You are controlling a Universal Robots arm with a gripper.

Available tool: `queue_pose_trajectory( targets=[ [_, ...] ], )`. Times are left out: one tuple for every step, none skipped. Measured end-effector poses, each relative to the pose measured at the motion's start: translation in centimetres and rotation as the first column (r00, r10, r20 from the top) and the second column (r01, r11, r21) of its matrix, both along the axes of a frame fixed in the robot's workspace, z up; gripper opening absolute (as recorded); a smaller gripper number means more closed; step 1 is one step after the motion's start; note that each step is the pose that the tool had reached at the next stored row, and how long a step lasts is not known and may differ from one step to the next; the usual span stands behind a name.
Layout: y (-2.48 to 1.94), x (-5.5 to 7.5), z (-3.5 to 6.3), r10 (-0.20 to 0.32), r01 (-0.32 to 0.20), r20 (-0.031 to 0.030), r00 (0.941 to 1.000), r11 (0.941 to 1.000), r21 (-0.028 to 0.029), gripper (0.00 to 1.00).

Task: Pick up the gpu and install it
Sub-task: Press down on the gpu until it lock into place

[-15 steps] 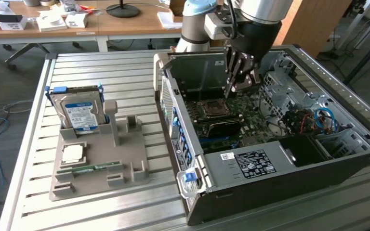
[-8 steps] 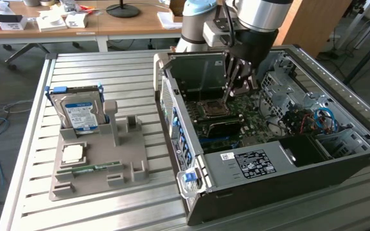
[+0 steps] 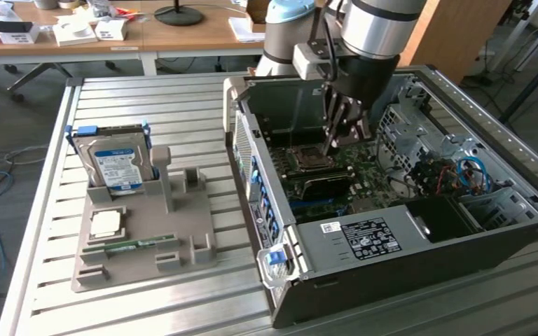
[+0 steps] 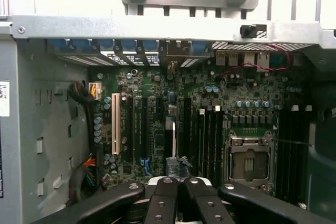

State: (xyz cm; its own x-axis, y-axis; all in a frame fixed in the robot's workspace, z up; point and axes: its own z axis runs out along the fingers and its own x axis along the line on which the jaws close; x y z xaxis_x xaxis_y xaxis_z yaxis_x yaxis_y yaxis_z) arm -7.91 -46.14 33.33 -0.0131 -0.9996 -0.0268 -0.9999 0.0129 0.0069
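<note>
The gpu (image 3: 325,185) is a small black card inside the open computer case (image 3: 279,280). It sits on the motherboard just beside the bare processor socket (image 3: 311,157). My gripper (image 3: 336,143) hangs straight down into the case, its fingers shut together, a little above the card. In the wrist view my gripper (image 4: 178,170) points its closed tips at the row of expansion slots (image 4: 142,124), with the socket (image 4: 247,161) off to one side. I see nothing held between the fingers, and whether they touch the card I cannot tell.
A grey parts holder (image 3: 185,245) stands on the slatted table at the exterior view's left, carrying a hard drive (image 3: 115,164), a processor chip (image 3: 107,222) and a green memory stick (image 3: 129,245). The power supply (image 3: 363,238), drive cages and cables (image 3: 465,175) crowd the case's near and right sides.
</note>
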Motion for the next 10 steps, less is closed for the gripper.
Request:
queue_pose_trajectory(
  targets=[
    [0.00, 0.0, -0.18, 0.000, 0.000, 0.0000, 1.0000, 1.0000, 0.0000, 0.11],
    [0.00, 0.0, -0.36, 0.000, 0.000, 0.0000, 1.0000, 1.0000, -0.0001, 0.11],
    [0.00, 0.0, -0.54, 0.000, 0.000, 0.0000, 1.0000, 1.0000, -0.0001, 0.11],
    [0.00, 0.0, -0.72, 0.000, 0.000, 0.0001, 1.0000, 1.0000, 0.0001, 0.11],
    [0.00, 0.0, -0.90, 0.000, 0.000, 0.0000, 1.0000, 1.0000, -0.0001, 0.11],
    [0.00, 0.0, -1.09, 0.000, 0.000, 0.0000, 1.0000, 1.0000, -0.0001, 0.11],
    [0.00, 0.0, -1.27, 0.000, 0.000, 0.0000, 1.0000, 1.0000, -0.0001, 0.11],
    [0.00, 0.0, -1.45, 0.000, 0.000, 0.0000, 1.0000, 1.0000, -0.0001, 0.11],
    [0.00, 0.0, -1.63, 0.000, 0.000, -0.0001, 1.0000, 1.0000, -0.0002, 0.11],
    [0.00, 0.0, -1.81, 0.000, 0.000, 0.0000, 1.0000, 1.0000, -0.0001, 0.11]
  ],
)
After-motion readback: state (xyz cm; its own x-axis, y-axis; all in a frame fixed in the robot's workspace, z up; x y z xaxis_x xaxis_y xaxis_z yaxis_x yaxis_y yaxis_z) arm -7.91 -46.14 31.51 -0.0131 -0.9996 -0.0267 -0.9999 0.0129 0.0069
